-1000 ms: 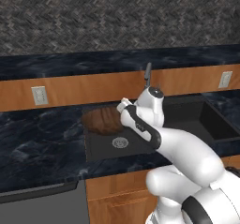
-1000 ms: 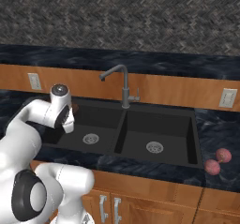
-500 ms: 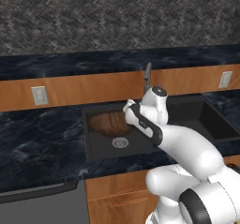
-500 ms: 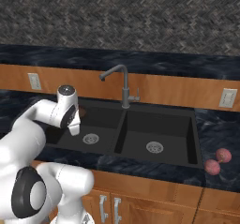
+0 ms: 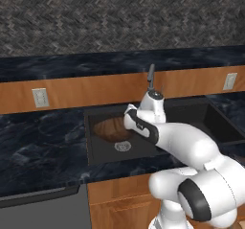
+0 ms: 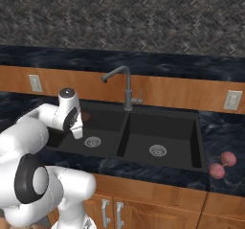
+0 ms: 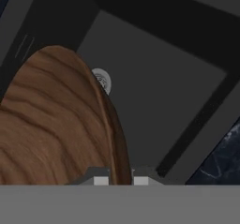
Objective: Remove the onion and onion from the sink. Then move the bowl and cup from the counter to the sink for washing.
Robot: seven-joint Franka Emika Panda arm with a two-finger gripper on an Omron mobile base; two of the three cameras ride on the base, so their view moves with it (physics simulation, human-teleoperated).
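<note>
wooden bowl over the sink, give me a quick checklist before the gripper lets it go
1. Grip: the gripper pinches the rim of the wide brown wood-grain bowl between its fingertips. Ok.
2. Bowl over the left basin of the black double sink, near its round metal drain. Ok.
3. Bowl resting on the basin floor: cannot tell; it hangs tilted on edge.
4. Two pinkish-red onions out of the sink, on the dark counter to its right. Ok.
5. Grey gooseneck faucet apart from the arm. Ok.

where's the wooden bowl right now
The bowl is held by its rim in the gripper, tilted inside the left basin of the sink, near that basin's drain.
</note>
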